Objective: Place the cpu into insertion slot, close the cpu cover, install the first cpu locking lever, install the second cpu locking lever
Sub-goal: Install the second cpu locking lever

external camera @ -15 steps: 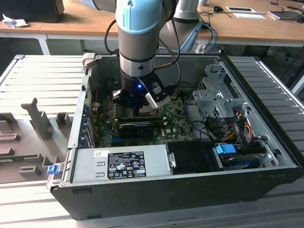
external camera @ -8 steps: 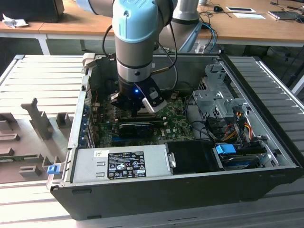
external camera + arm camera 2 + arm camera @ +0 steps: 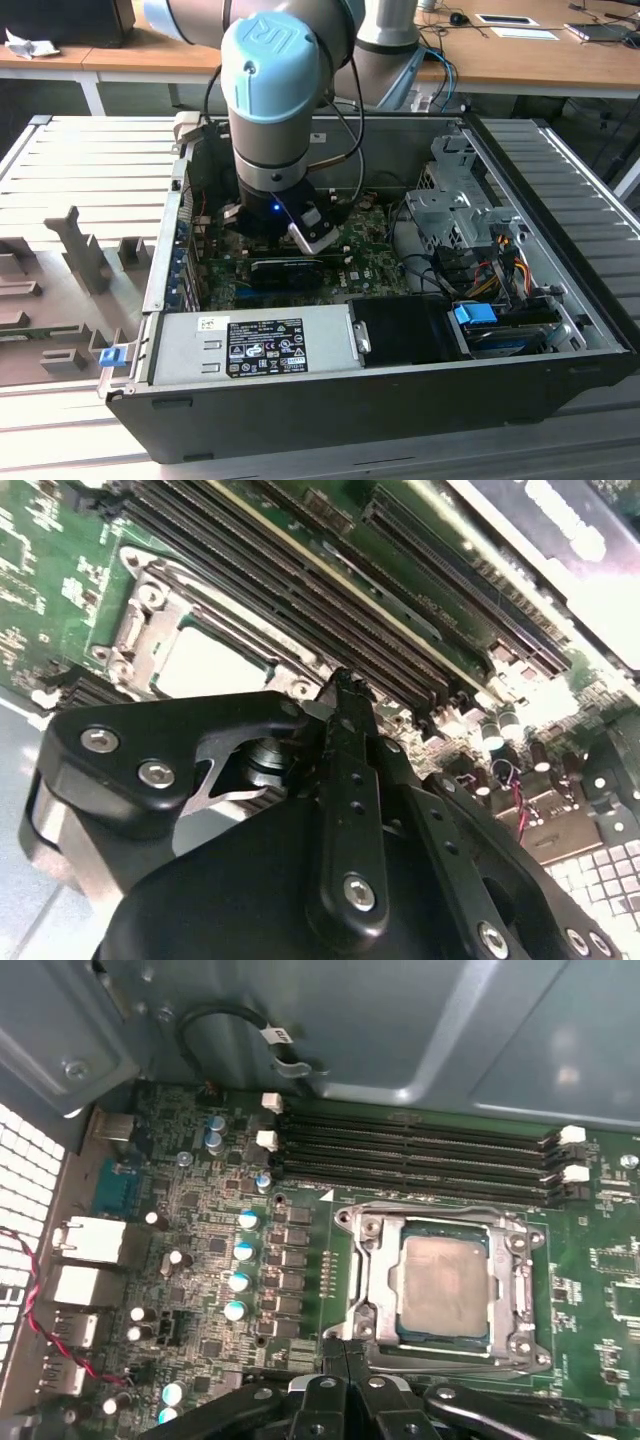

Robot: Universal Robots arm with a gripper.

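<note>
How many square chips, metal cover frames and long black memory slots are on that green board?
cpu: 1
cpu cover: 1
memory slots: 8
Total: 10

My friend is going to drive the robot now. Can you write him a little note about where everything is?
Gripper: fingers shut together, holding nothing, tip at the edge of the insertion slot.
Cpu: already lying flat in the slot, seen in both wrist views.
Cpu cover: down around the chip.
Locking levers: I cannot tell from here whether either is latched.
The arm reaches down into the open computer case in the exterior view.
</note>
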